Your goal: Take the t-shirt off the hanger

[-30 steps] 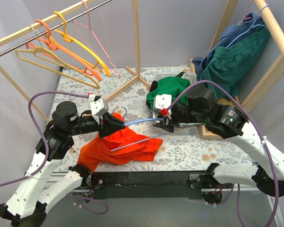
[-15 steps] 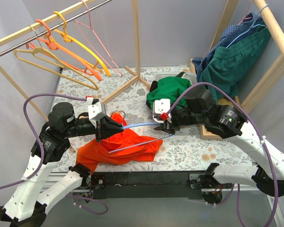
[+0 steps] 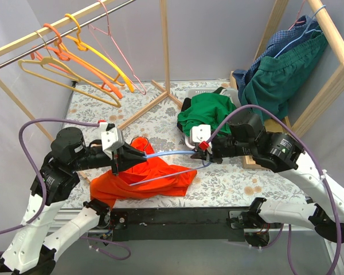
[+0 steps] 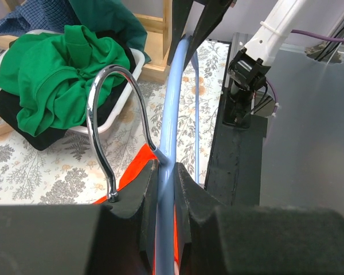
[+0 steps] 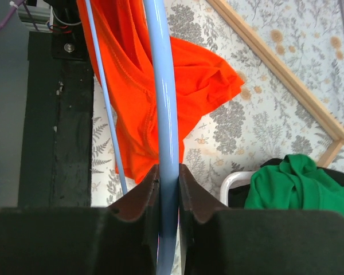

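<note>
Now | our left fingers and right fingers both clamp the light-blue plastic hanger | orange fabric t-shirt droops beneath it, nearer the left fingers.

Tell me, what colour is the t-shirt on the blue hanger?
It's a bright orange t-shirt, clearest in the right wrist view.

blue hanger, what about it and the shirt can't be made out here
Top view: how much of the blue hanger sits inside the orange t-shirt; cloth and the left jaws cover its left end.
Left wrist view: the hanger below the jaws; they and the bottom edge hide it.
Right wrist view: the white basket; only a rim corner shows, green garment and frame edge hide the rest.
</note>
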Controlling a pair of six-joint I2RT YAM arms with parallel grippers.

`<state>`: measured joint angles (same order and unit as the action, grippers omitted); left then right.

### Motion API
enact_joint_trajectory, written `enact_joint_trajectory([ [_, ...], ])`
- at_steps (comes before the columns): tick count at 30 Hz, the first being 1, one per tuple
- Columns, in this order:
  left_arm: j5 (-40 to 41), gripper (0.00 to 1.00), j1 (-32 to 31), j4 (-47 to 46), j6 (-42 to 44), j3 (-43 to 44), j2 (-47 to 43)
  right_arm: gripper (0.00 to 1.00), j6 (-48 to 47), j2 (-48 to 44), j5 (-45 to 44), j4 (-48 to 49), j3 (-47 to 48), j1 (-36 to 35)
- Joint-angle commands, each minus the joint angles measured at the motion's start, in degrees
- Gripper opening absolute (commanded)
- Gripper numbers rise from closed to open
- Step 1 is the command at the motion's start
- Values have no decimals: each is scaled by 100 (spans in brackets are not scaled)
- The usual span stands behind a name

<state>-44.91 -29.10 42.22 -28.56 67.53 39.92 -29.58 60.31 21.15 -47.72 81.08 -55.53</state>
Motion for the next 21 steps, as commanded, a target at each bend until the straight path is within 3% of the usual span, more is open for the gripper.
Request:
enact_joint_trajectory([
  [1, 517, 0, 27, -126, 34, 217, -134, 13, 172, -318, 30, 26, -57, -20],
  [3, 701, 0, 19, -292, -1, 147, -186, 10, 181, -345, -23, -9, -57, -20],
  [5, 807, 0, 19, -398, -62, 77, -239, 1, 233, -397, -84, 0, -66, -20],
  [9, 1386, 2, 27, -749, -282, -108, -318, 1, 304, -547, -565, 149, -83, -20],
  [10, 1771, 14, 19, -820, -386, -143, -344, 1, 295, -643, -698, 193, -153, -20],
  [11, 1931, 38, 19, -864, -422, -187, -362, 1, 278, -705, -839, 254, -197, -20],
  [12, 2072, 55, 27, -916, -449, -283, -432, 1, 243, -766, -1145, 333, -215, -28],
  [13, 2221, 65, 27, -917, -475, -354, -467, 1, 216, -854, -1261, 334, -250, -20],
  [15, 2547, 76, 19, -943, -554, -590, -581, 1, 94, -977, -1472, 290, -303, -28],
  [21, 3057, 82, 27, -934, -1027, -1153, -696, 1, -21, -1004, -2044, 255, -207, -20],
])
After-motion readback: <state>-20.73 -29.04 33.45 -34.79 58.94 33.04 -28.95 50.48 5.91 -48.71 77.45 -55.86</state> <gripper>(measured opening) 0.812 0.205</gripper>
